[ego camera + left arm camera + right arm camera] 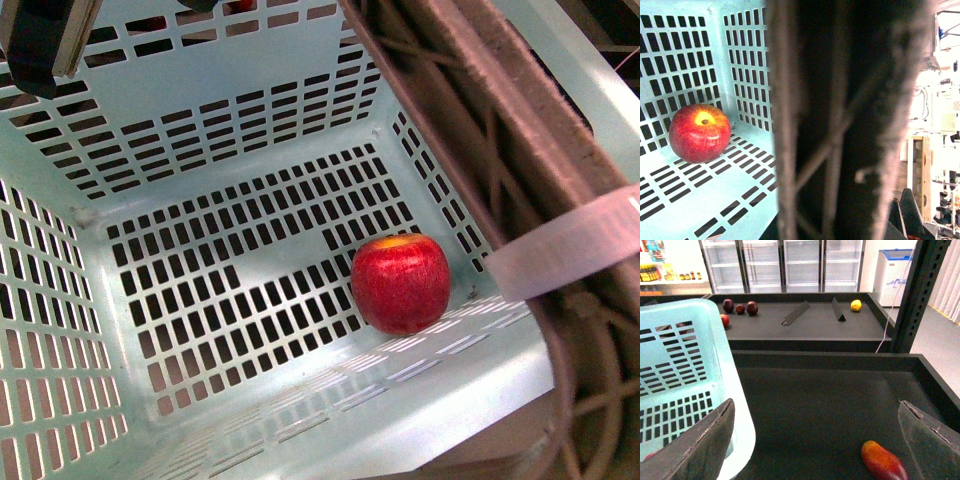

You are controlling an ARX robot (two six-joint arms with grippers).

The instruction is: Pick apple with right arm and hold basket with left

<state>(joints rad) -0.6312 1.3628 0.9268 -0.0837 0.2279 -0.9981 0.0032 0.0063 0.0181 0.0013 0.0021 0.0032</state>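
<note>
Right gripper (815,412) spread wide and empty; apple (399,283) sits inside the basket (60,330).
Apple on the slotted floor, lower right of front frame, near the wall corner, yellow patch up. Blurred basket handle (840,125) fills the left wrist frame; left gripper (840,227) holds it. Beyond the right fingers (700,440), a red-orange fruit (884,460) lower right on the dark shelf (830,405); product labels upper left are too small to read.
</note>
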